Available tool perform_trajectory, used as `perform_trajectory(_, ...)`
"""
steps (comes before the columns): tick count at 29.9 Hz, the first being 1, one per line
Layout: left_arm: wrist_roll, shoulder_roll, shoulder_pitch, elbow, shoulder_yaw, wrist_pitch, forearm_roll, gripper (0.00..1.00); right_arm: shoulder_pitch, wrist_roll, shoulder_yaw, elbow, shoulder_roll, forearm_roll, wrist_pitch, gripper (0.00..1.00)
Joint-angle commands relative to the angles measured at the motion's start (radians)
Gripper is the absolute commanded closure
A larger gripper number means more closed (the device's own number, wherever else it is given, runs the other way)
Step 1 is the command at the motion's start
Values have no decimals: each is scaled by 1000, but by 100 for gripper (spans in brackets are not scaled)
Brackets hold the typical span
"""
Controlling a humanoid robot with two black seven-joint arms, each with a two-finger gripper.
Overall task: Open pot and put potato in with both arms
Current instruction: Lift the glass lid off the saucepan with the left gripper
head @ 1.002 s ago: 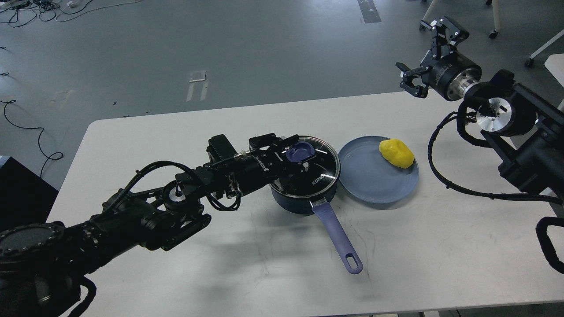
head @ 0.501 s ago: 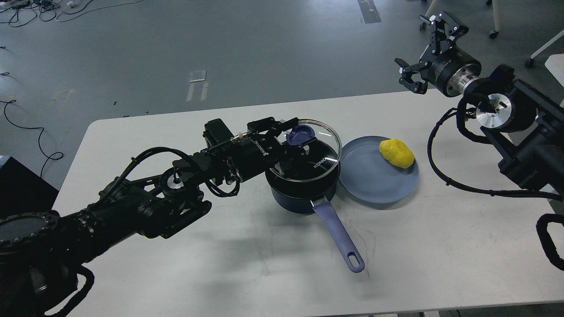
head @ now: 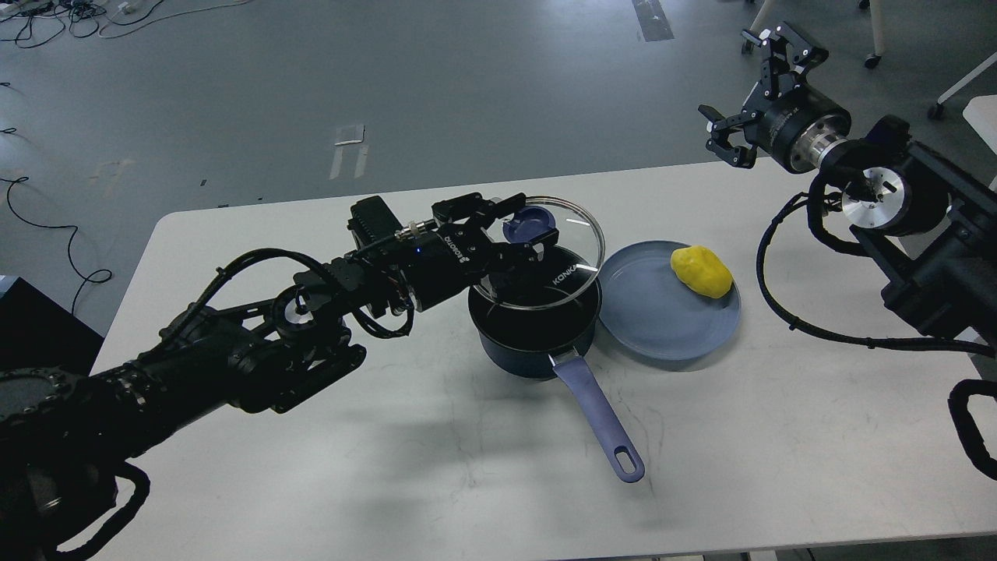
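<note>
Left hand (head: 520, 234): fingers clamped on the blue knob (head: 530, 228) of the glass lid (head: 572, 265). Lid is held clear of the pot (head: 537, 343), tilted, its far edge higher than the near edge, hanging above the pot's opening and shifted a little toward the far side. Lettering "KONKA" reads on the lid rim.

Pot: sits upright on the white desk (head: 389, 467), directly beneath the lid, black interior partly visible under the glass. Its lavender-blue handle (head: 596, 417) runs from the pot's near side toward the front edge of the desk, angled right, hole at the end.

Right of the pot, just beside it: flat light-blue plate (head: 662, 327). The potato (head: 701, 270) lies on the plate's far right part, well apart from the pot's rim, untouched by either hand.

Right hand (head: 754, 93): fingers spread apart, holding nothing, raised in the air far right of the pot, beyond the desk's far edge and above floor level in this view. Right arm (head: 911, 210) comes in from the right edge, cables looping below it.
</note>
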Motion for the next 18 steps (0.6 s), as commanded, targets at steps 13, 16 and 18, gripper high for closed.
perform_trajectory(13, 0, 344, 103, -118, 11, 0, -26, 85, 3, 0, -9, -1, -4, 0, -2, 0)
perform_trajectory(16, 0, 386, 126, -117, 5, 0, -32, 84, 5, -2, -11, -1, -6, -1, -11, 0)
perform_trajectory(18, 0, 410, 153, -117, 11, 0, -70, 84, 6, -2, -34, -1, -4, -1, -16, 0)
